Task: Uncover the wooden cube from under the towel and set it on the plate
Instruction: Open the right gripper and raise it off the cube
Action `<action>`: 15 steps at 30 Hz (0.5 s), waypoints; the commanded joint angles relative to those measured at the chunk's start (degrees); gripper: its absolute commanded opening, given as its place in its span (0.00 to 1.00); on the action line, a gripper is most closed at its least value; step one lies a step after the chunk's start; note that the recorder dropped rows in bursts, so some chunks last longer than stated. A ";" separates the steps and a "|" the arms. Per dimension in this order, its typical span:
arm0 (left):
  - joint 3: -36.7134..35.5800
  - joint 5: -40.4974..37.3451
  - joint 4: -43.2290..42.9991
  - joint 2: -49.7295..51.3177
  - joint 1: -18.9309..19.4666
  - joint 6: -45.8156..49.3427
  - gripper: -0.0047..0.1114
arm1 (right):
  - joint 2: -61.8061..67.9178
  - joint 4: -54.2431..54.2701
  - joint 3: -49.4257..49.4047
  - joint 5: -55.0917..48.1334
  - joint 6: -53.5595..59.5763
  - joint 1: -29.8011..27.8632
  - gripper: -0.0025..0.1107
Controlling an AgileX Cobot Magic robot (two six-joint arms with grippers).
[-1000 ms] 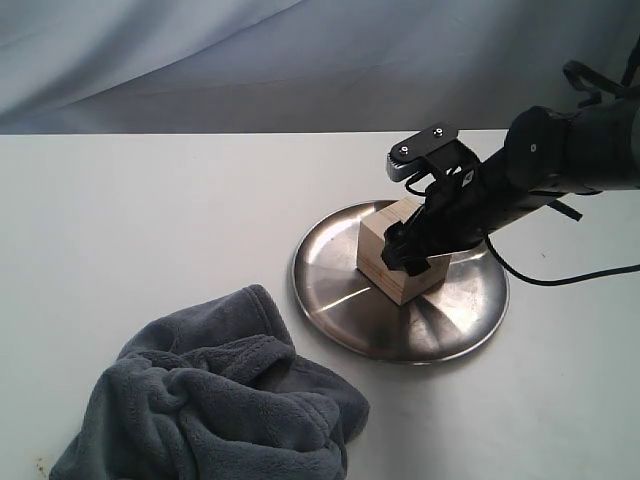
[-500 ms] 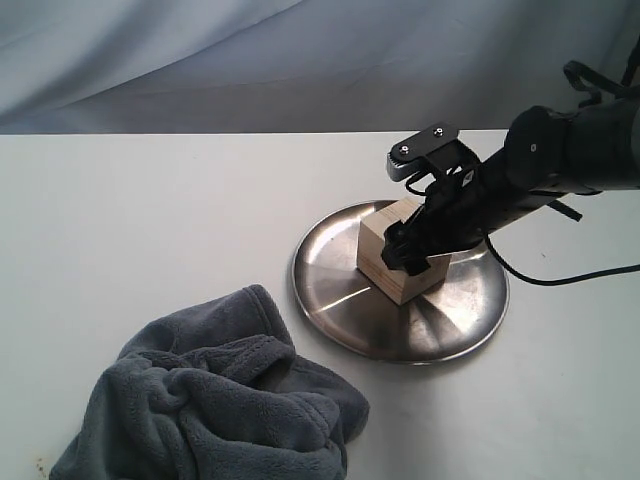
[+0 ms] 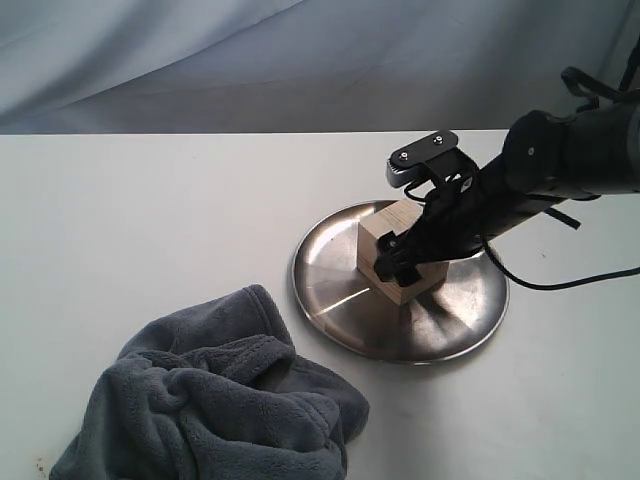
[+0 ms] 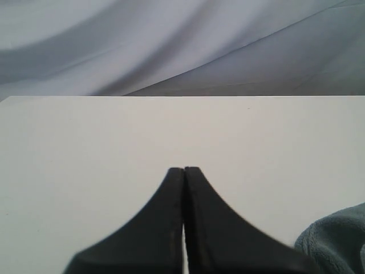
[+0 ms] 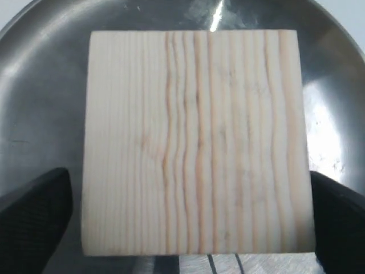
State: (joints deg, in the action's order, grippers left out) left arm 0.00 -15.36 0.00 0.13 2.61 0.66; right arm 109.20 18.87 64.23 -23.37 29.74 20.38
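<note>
The wooden cube [image 3: 372,255] rests on the plate [image 3: 340,295], right of the table's centre. My right gripper [image 3: 405,258] reaches down over it from the right. In the right wrist view the cube [image 5: 197,142] fills the frame, grain lines plain, and the right gripper [image 5: 189,191] stands open, a black finger [image 5: 34,217] at either side of the block and the plate [image 5: 45,85] beneath. The towel [image 3: 210,400] lies crumpled at the front left. My left gripper [image 4: 183,169] is shut and empty over bare table, an edge of the towel [image 4: 336,240] beside it.
A pale draped cloth [image 3: 300,60] closes off the back of the white table [image 3: 150,220]. A black cable [image 3: 580,275] trails from the right arm across the table's right side.
The right gripper's jaws have spread apart off the cube's sides, and the gripper has shifted slightly left and lower. The cube now sits flat on the plate. The towel has not moved.
</note>
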 commanded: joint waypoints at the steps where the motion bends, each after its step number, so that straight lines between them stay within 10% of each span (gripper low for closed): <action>1: 0.00 0.37 0.00 -0.13 -0.18 -0.14 0.04 | -0.65 2.84 -0.11 0.04 -0.01 -0.31 0.95; 15: 0.00 0.37 0.00 -0.13 -0.18 -0.14 0.04 | -9.81 4.67 -0.11 3.97 -0.01 -0.31 0.95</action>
State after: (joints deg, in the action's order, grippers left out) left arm 0.00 -15.36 0.00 0.13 2.61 0.66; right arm 101.89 23.07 64.13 -21.13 29.74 20.38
